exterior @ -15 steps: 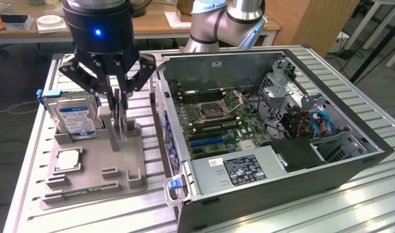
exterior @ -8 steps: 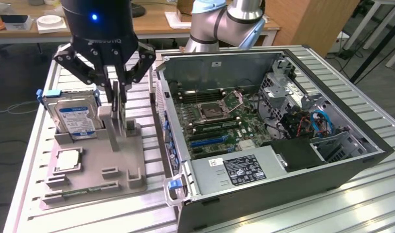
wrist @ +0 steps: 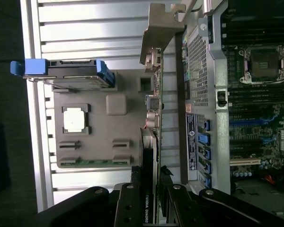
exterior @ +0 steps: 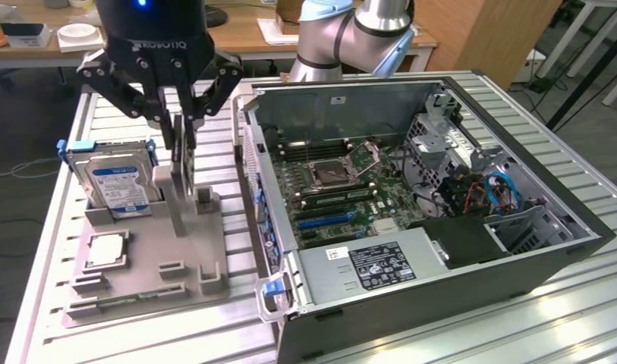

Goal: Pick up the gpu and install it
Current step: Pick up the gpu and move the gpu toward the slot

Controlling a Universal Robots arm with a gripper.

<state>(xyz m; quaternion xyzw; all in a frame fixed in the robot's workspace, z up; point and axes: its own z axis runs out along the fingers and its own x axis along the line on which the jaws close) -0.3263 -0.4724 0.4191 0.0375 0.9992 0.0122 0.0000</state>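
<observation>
Wrist view: claw releasing the gpu on edge beside the open computer case.

Nearest the lens, the claw [wrist: 150,172] is releasing the gpu's upper edge, fingers [wrist: 132,198] opening from the card's thickness. The card is on edge, silvery bracket [wrist: 156,33] leading away, probably so its lower edge is facing down for a slot. I cannot tell whether that edge is clear of the grey tray [wrist: 97,130] below. That tray, on the slatted desk [wrist: 90,33], is holding a hard drive [wrist: 71,81] standing in a cradle and a processor chip [wrist: 75,119] lying flat in a recess, each kept apart for a clean grab. Farther off, the computer case [wrist: 217,71] is lying on its side with the panel off, exposing the motherboard [wrist: 260,101] and its blue slots [wrist: 246,124] to reach from above.
</observation>
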